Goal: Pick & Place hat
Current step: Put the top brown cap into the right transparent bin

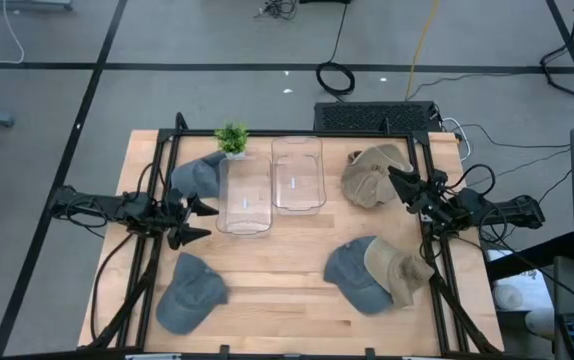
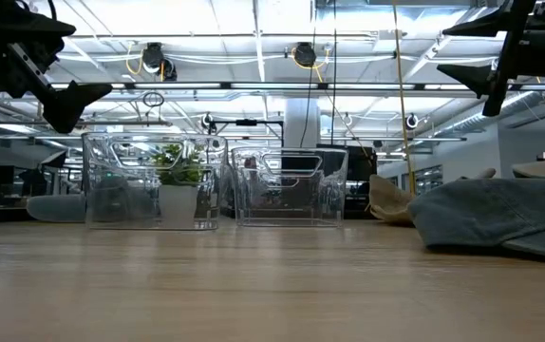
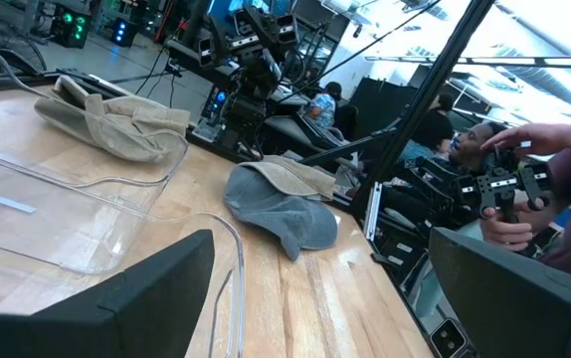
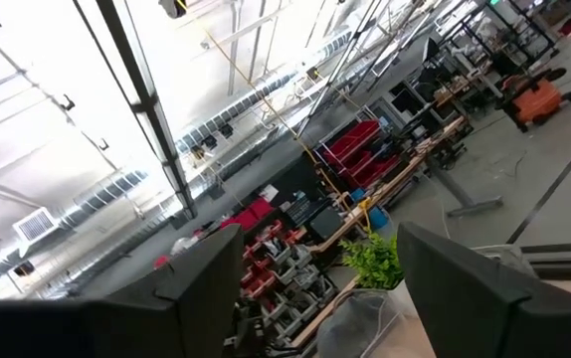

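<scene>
Several hats lie flat on the wooden table. A grey-blue cap (image 1: 197,172) is at the far left and another (image 1: 189,295) at the near left. A tan hat (image 1: 375,172) lies at the far right. At the near right a grey-blue cap (image 1: 352,275) lies partly under a tan hat (image 1: 399,272). My left gripper (image 1: 199,221) hangs open above the table's left edge, next to a clear bin (image 1: 245,197). My right gripper (image 1: 404,190) hangs open above the right edge, beside the far tan hat. Neither touches anything.
A second clear bin (image 1: 298,175) stands beside the first at the table's middle far side. A small green plant (image 1: 232,138) stands behind them. Bare wood lies in the near middle. Beyond the table's near side, a person's hands (image 3: 524,184) hold a controller.
</scene>
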Tool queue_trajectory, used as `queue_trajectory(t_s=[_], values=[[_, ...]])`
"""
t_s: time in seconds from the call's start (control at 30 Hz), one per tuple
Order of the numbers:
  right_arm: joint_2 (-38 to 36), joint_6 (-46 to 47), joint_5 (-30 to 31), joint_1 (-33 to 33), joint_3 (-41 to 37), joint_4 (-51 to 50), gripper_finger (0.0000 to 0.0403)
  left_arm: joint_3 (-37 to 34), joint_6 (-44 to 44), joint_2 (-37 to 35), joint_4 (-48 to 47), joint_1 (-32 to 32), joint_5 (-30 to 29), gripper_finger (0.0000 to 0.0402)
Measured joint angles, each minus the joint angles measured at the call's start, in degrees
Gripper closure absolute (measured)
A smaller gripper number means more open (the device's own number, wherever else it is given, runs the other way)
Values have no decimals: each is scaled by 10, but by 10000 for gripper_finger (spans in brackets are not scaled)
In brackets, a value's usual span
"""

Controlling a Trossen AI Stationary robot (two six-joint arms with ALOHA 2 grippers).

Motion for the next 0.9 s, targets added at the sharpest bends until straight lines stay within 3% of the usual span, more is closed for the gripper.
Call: queue_trajectory(t_s=[0.23, 0.4, 0.6, 0.9], values=[[0, -51, -2, 0, 0, 2, 149, 0, 0, 0, 0, 0, 0, 20], [2, -178, -12, 0, 17, -8, 149, 0, 0, 0, 0, 0, 0, 20], [43, -291, 22, 0, 103, -69, 131, 0, 0, 0, 0, 0, 0, 20], [159, -289, 105, 0, 242, -180, 77, 0, 0, 0, 0, 0, 0, 20]])
